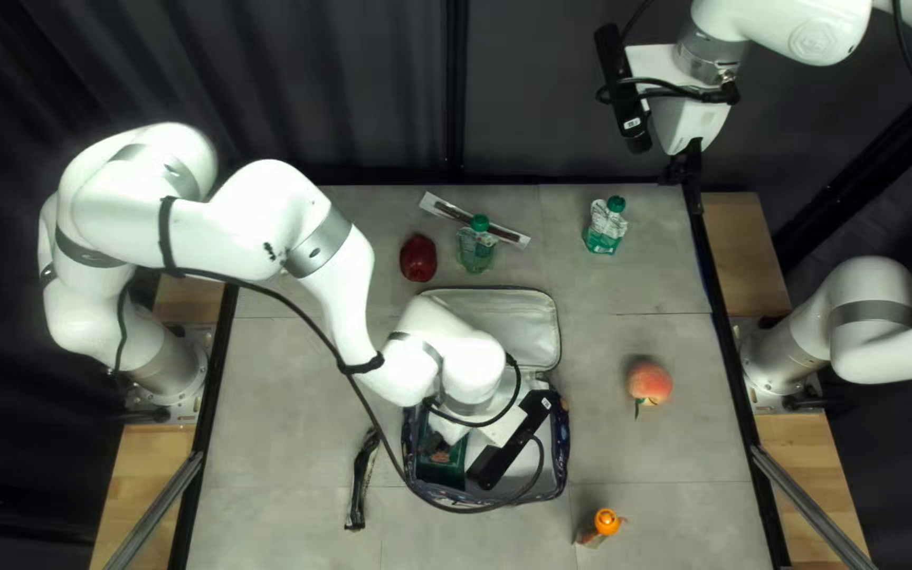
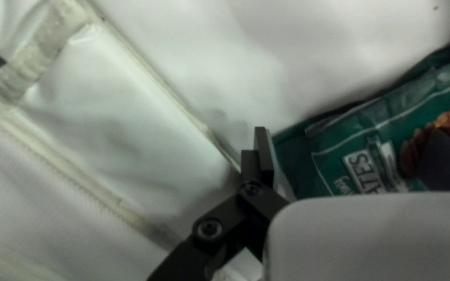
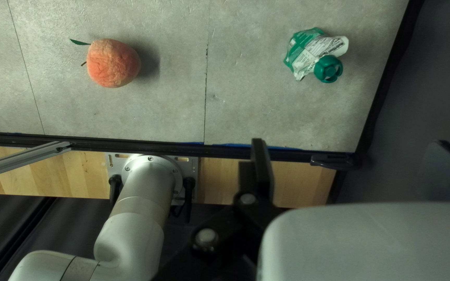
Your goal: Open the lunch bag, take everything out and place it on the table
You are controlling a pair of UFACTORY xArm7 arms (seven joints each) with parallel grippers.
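The lunch bag (image 1: pixel 539 324) stands open near the table's front, its white-lined lid flipped back. My left gripper (image 1: pixel 454 427) reaches down into it. In the left wrist view its fingers (image 2: pixel 262 154) stand wide apart over a green snack packet (image 2: pixel 342 156), which lies against the white lining (image 2: pixel 131 117); one finger is at the packet's edge, the other above its printed face. The same packet (image 1: pixel 436 459) shows inside the bag from above. My right gripper (image 3: pixel 352 156) hangs open and empty, high beyond the table's far right corner (image 1: pixel 684 158).
On the table lie a red fruit (image 1: pixel 418 257), a green-capped pouch (image 1: pixel 476 244), a long snack stick (image 1: pixel 472 219), a second pouch (image 1: pixel 606 226), a peach (image 1: pixel 649 382) and an orange-capped item (image 1: pixel 603 524). The bag's strap (image 1: pixel 361 479) trails to its left.
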